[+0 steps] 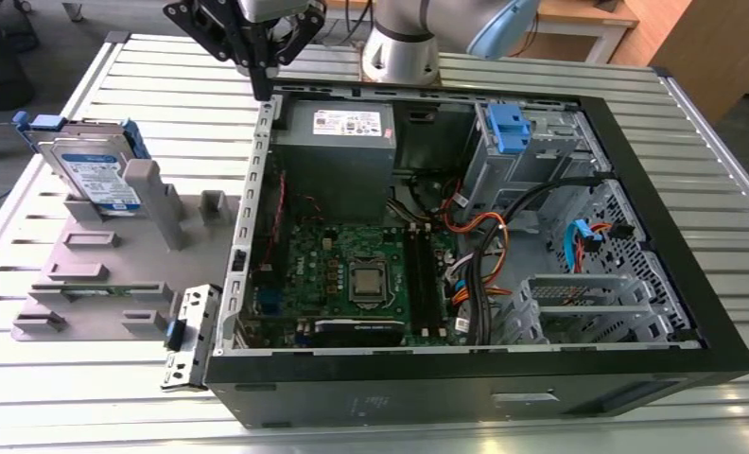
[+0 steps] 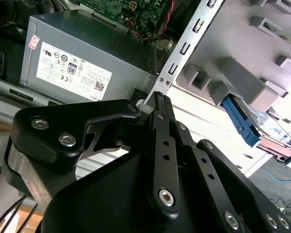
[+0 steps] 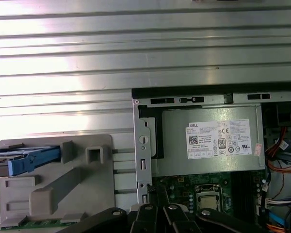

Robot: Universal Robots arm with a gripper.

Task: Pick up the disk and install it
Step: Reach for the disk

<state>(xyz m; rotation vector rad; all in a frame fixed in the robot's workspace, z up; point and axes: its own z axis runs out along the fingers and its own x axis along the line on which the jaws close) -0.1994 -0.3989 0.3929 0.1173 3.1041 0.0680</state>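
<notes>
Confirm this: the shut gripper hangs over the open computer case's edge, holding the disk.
Not quite. The gripper is shut over the computer case's edge, but empty. In the exterior view the disk stands in the grey fixture beside the case.

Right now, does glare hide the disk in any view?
No. Exterior view: disk evenly lit, label plain. First wrist view: table slats glare white, disk's blue rail clear. Second wrist view: bright wash around the disk, blue edge visible.

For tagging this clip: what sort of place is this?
Probably a robotics lab test bench: an opened desktop computer case lies on a slatted metal table, beside a grey fixture propping up the disk.
</notes>
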